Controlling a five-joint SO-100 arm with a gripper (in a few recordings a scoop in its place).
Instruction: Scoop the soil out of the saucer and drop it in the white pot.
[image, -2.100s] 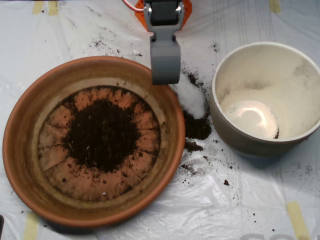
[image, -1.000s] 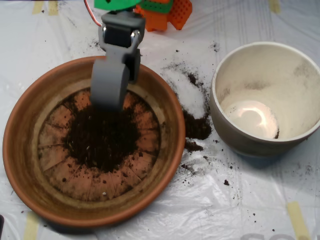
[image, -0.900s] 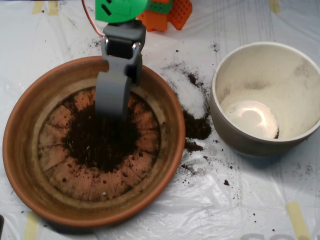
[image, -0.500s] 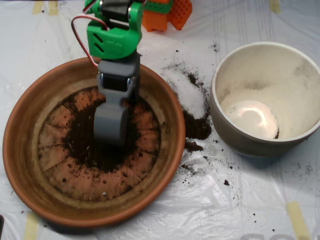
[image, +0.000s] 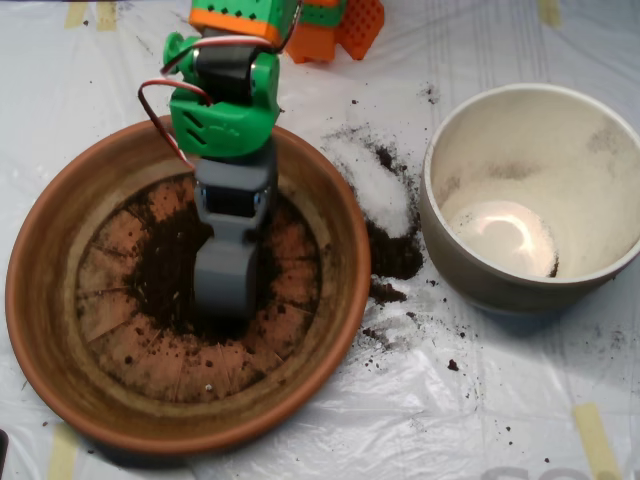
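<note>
The terracotta saucer (image: 45, 330) fills the left half of the overhead view. A dark patch of soil (image: 160, 275) lies at the centre of its floor. My grey scoop (image: 225, 290) reaches down from the top of the picture and rests on the middle of that patch, covering part of it. The green and orange arm links (image: 222, 110) sit above the saucer's far rim. The white pot (image: 600, 140) stands at the right, apart from the saucer. Its pale floor carries only a speck of soil.
Between saucer and pot lies a bright bare patch (image: 380, 190) of the sheet with spilled soil (image: 395, 255) beside it. Crumbs are scattered over the white plastic sheet (image: 440, 420). The arm's orange base (image: 345, 25) is at the top edge. Yellow tape strips (image: 597, 440) mark the corners.
The scoop moved from the saucer's far right rim leftward and down into the dish. Over the last second it slid further onto the centre of the soil.
</note>
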